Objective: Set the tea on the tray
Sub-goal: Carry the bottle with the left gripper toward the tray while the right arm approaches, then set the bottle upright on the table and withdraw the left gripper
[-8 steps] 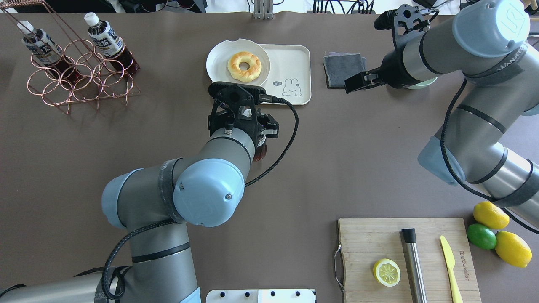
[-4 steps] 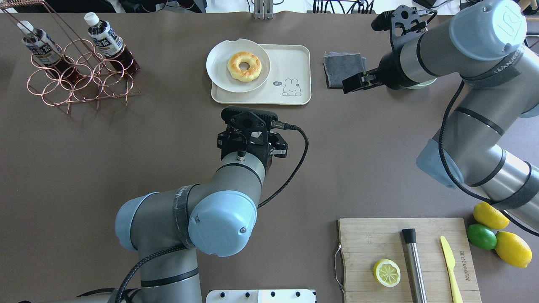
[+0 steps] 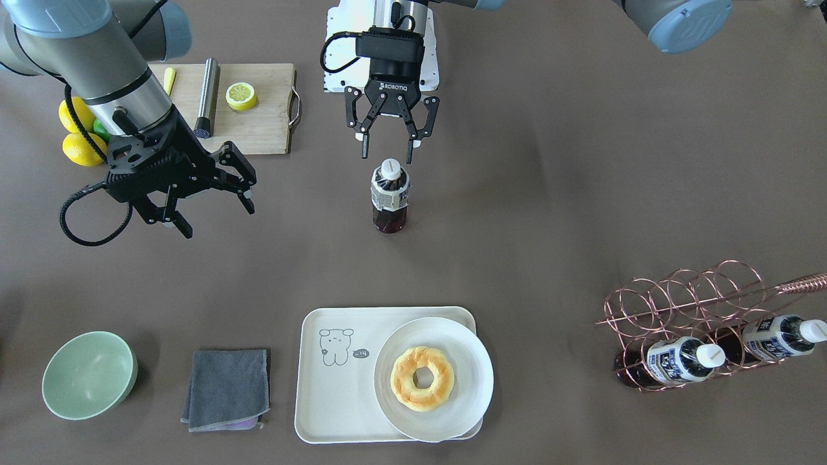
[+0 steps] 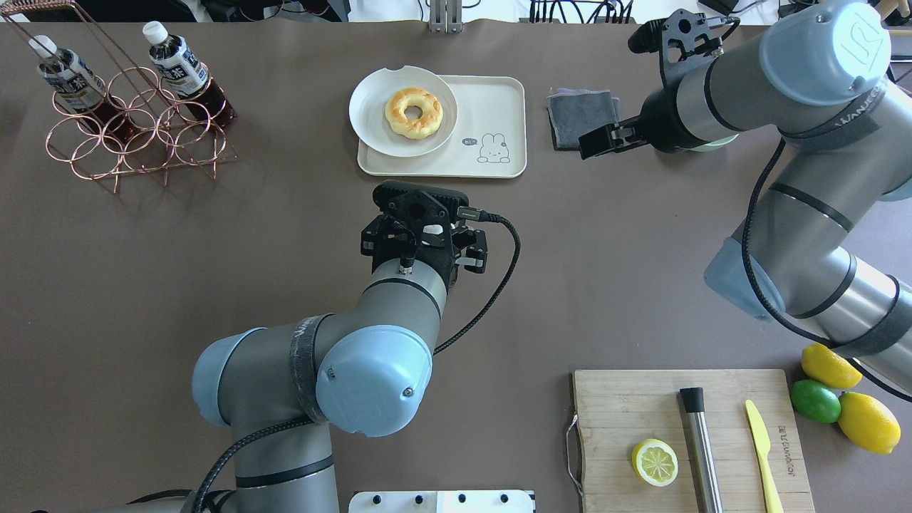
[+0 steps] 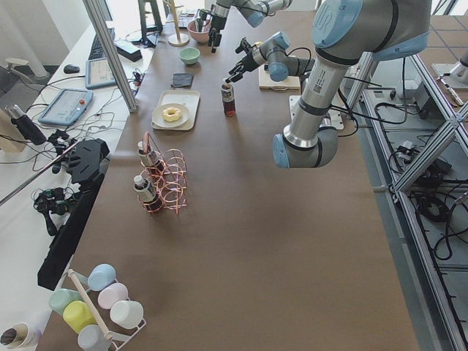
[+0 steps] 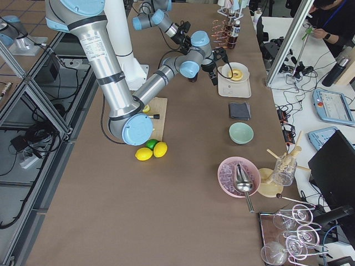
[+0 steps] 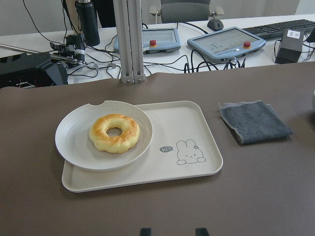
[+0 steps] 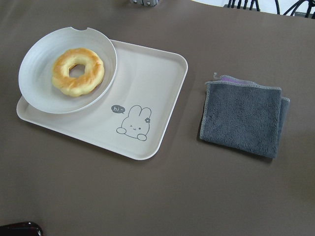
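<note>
Standing tea: upright on the table, apart from the tray, on its near side.
Left pincer: wide, holding nothing, close by the tea's cap.
Right pincer: wide, empty, well apart from the tea.
Tray: plate with donut on its left end.

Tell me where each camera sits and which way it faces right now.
Front-facing: across the table, facing the robot, down; left gripper above tea, right gripper.
Overhead: behind the robot, looking forward and down; left arm, right arm.
Left: table's left end, along it; left arm nearest.
Right: table's right end; right arm nearest.
Left wrist: faces tray; fingers at bottom edge.
Right wrist: down on tray, cloth; own body unclear.
Shared: both wrist views show tray and donut.
</note>
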`<state>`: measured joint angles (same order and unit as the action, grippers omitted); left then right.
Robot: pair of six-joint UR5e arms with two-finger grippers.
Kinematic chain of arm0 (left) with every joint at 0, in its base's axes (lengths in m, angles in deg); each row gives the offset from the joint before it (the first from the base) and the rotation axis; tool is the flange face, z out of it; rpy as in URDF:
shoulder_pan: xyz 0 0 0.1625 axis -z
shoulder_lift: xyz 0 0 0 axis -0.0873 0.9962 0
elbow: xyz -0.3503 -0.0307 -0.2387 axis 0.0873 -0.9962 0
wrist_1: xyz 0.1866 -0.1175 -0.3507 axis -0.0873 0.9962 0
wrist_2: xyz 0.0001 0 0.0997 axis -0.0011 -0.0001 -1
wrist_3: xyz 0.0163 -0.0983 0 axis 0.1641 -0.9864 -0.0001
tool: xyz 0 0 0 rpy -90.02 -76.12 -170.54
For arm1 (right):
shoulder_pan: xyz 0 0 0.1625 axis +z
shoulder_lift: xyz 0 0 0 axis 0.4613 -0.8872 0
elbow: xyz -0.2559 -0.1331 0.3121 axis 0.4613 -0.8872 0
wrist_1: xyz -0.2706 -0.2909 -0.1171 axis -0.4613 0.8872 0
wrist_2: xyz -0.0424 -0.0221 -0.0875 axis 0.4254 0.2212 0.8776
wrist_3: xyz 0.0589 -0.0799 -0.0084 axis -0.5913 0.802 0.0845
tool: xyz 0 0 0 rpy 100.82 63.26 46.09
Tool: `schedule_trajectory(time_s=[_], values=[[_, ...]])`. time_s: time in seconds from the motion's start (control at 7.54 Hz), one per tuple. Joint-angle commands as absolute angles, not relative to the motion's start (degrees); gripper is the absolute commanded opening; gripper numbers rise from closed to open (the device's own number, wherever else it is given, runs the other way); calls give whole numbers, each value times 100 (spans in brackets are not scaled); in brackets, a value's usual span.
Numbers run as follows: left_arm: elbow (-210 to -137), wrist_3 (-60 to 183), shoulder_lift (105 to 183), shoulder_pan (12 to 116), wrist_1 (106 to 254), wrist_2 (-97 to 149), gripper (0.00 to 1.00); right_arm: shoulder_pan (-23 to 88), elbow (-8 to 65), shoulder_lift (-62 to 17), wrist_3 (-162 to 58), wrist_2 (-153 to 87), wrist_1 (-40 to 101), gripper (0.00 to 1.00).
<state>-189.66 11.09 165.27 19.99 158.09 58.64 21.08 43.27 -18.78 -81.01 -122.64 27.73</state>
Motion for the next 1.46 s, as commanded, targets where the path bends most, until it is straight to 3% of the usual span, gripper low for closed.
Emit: schedule_trajectory(time_s=[0.0,0.53,0.8,1.33], values=[[-19271,1129,16512,2030,15800,5866,96,2104,4330,-1866,-8101,-12256,2771,100],[-20686,1305,15371,3001,15826,7598,97,1526,4312,-1191,-8978,-11731,2824,100],[-20829,1409,14740,4300,15774,9496,97,1237,4338,-377,-9277,-11424,3715,100],[-20750,4132,12607,6260,15774,11721,100,209,4435,-13,-9507,-10256,3913,100]])
